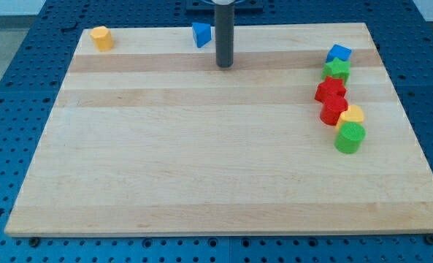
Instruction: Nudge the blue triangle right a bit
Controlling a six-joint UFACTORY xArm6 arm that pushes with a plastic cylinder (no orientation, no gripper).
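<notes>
The blue triangle [201, 34] sits near the top edge of the wooden board [201, 168], a little left of centre. My tip [224, 65] rests on the board just right of and slightly below the triangle, a small gap apart from it. The rod rises from the tip to the view's top.
A yellow block [101, 37] sits at the top left corner. On the right side a cluster runs downward: blue cube [339, 52], green star [336, 70], two red blocks [331, 91] [334, 109], a yellow block [353, 115], a green cylinder [350, 137].
</notes>
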